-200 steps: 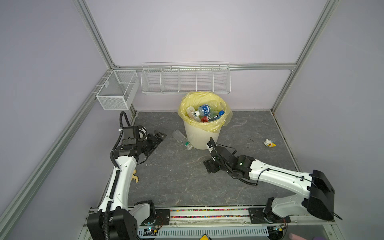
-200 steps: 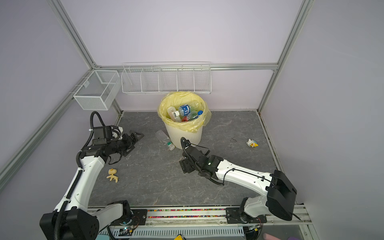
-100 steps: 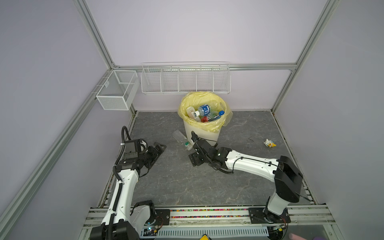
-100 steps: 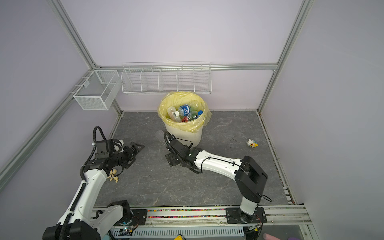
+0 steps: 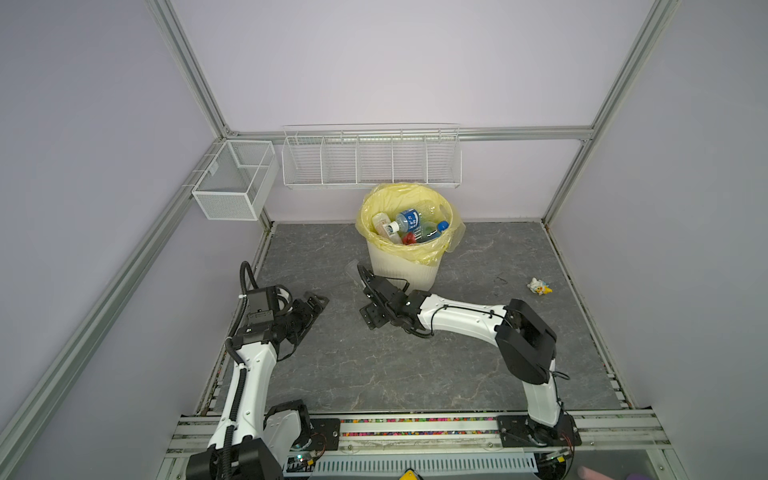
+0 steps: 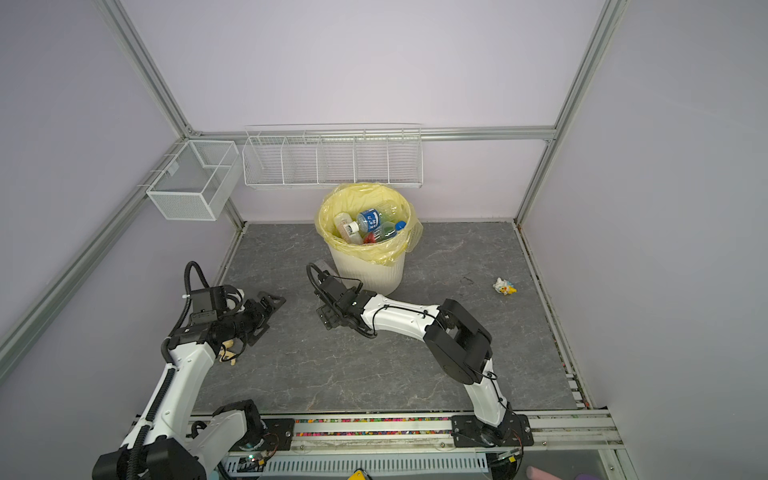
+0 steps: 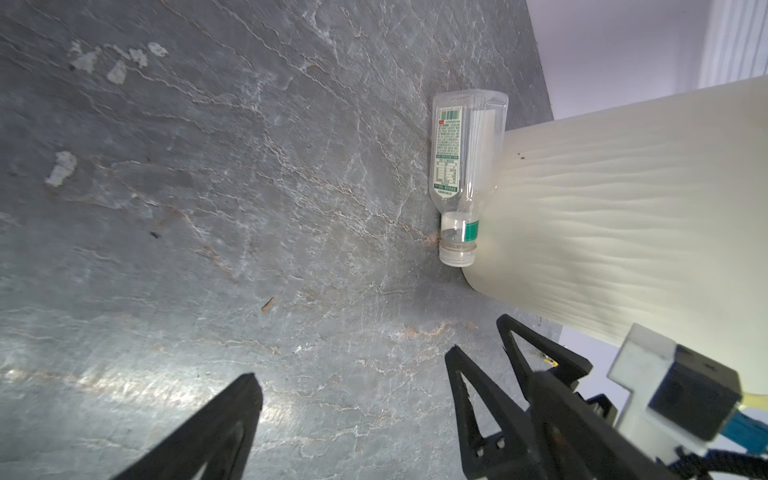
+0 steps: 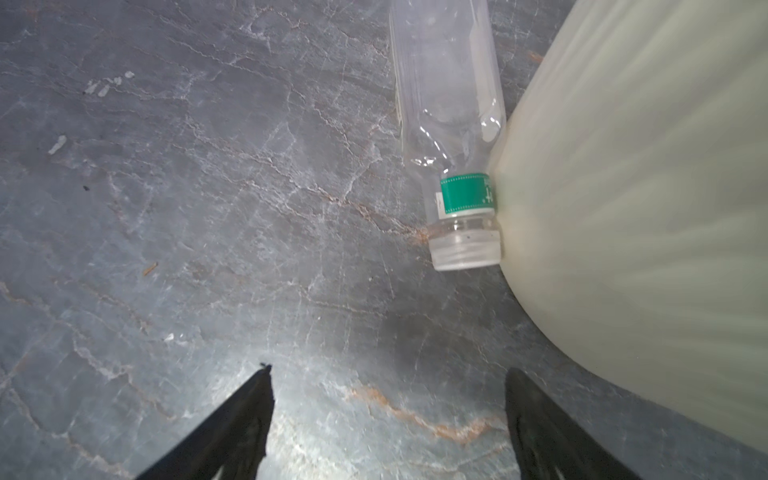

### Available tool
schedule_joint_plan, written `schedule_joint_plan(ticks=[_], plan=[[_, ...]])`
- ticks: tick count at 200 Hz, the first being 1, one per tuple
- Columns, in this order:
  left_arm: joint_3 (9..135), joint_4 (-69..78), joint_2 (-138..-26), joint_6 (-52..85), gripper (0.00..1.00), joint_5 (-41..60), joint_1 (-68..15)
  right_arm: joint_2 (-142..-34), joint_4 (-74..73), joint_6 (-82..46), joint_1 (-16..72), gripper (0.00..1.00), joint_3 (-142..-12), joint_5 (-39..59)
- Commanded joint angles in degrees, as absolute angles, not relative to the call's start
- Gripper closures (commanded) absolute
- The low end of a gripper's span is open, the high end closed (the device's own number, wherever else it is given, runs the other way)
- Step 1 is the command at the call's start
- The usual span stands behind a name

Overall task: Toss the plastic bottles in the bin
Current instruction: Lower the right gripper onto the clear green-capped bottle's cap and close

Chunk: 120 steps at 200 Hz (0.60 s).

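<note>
A round cream ribbed plastic bin (image 5: 403, 270), yellow-bagged, stands at the grey worktop's (image 5: 374, 365) far edge, holding several plastic bottles (image 5: 409, 226). One clear plastic bottle (image 8: 451, 124) lies on the worktop, touching the bin's base. The right end effector (image 8: 388, 371) gapes empty near its cap. The left end effector (image 5: 319, 298), released, hangs nearer the left edge.

A clear bottle (image 7: 461, 166) lies on the worktop (image 7: 208, 208), touching the bin (image 7: 623, 208). The left claw (image 7: 353, 374) gapes, empty.

You have a cream-white ribbed bin (image 5: 405, 272) with a yellow liner (image 5: 432, 253), a clear bottle (image 8: 449, 104) banded green at its neck, and a grey tabletop (image 5: 374, 365) veined pale and rusty.
</note>
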<state>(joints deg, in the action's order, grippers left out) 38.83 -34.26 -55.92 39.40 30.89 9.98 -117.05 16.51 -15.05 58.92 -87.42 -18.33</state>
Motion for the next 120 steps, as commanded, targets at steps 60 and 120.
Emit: schedule_joint_plan(ticks=[60, 120], plan=[[38.67, -33.66, -56.5, 37.55, 0.0, 34.9, 13.19, -124.01, 15.56, -13.24, 56.63, 0.12, -95.36, -18.39], [38.56, -34.06, -57.73, 36.96, 0.0, 37.52, 14.72, -129.62, 15.38, -13.8, 53.94, 0.12, -100.53, -17.16]])
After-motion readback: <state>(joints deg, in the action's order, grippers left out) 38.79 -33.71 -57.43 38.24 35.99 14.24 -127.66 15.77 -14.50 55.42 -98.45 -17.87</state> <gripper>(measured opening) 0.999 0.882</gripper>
